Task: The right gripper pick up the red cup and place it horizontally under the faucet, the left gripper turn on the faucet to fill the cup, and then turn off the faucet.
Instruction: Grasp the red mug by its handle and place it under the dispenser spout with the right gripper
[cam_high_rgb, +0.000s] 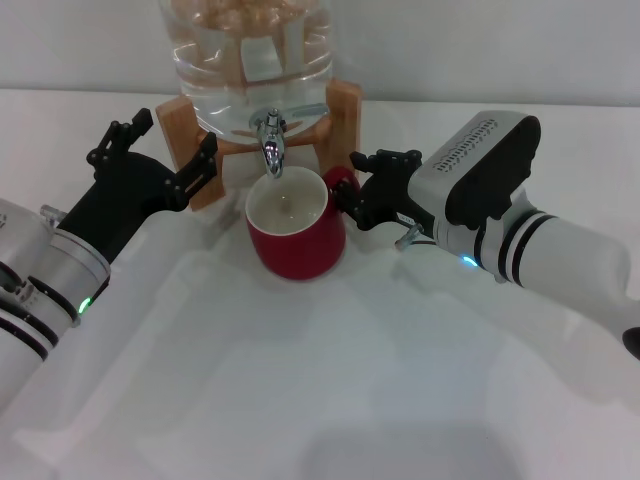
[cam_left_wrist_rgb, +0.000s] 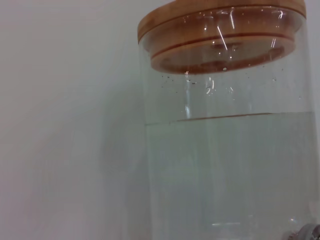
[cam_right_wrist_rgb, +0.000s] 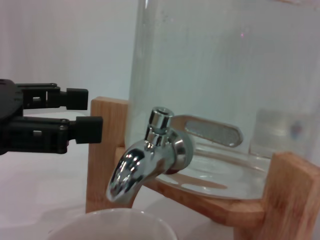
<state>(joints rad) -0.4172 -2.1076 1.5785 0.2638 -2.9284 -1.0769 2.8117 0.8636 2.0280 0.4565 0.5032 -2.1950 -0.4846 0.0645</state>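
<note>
Red cup (cam_high_rgb: 296, 232) upright under faucet (cam_high_rgb: 271, 145), right gripper (cam_high_rgb: 352, 195) at its handle

Red cup (cam_high_rgb: 297, 238) upright under chrome faucet (cam_high_rgb: 271, 142), handle right.

The table (cam_high_rgb: 300, 400) is white w/ a smooth, flat top that has pale grey shadows on it. Behind the table is a plain light grey wall (cam_high_rgb: 80, 40), flat & bare, & it meets the table's back edge in a straight line. The light is soft & even, w/ only a dim shadow patch near the front of the table.
</note>
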